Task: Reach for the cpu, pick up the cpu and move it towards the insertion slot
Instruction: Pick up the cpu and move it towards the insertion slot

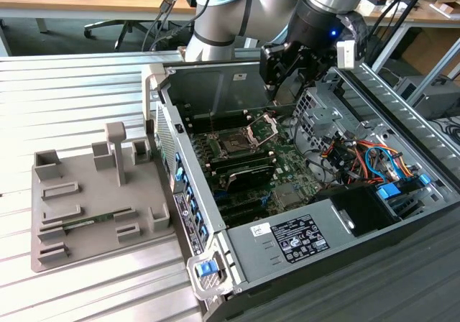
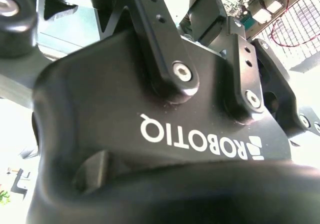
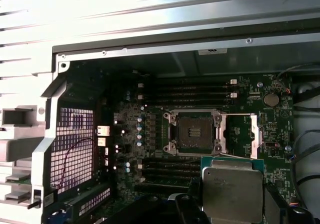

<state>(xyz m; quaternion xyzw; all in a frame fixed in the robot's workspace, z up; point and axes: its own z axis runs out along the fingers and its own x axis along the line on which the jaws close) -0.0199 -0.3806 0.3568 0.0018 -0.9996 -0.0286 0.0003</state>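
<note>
Cpu [image 3: 232, 186] sitting clamped in pincer [image 3: 231, 204], silver face showing in first wrist view, hanging above motherboard [image 3: 150, 134] inside open computer case [image 1: 244, 70]. Insertion slot [image 3: 194, 131] lying near cpu, just beyond chip's far edge, lid frame open. In exterior view, pincer [image 1: 277, 77] hovering beyond slot [image 1: 236, 146], toward case's rear wall.

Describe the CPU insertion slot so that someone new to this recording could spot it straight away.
Start at the open computer case on the ribbed metal table; its green motherboard lies inside. Near the board's middle sits the insertion slot, a dark square socket in a shiny silver frame. Unlike the long, narrow black memory slots flanking it, it is square, roughly matching the cpu in the gripper.
</note>
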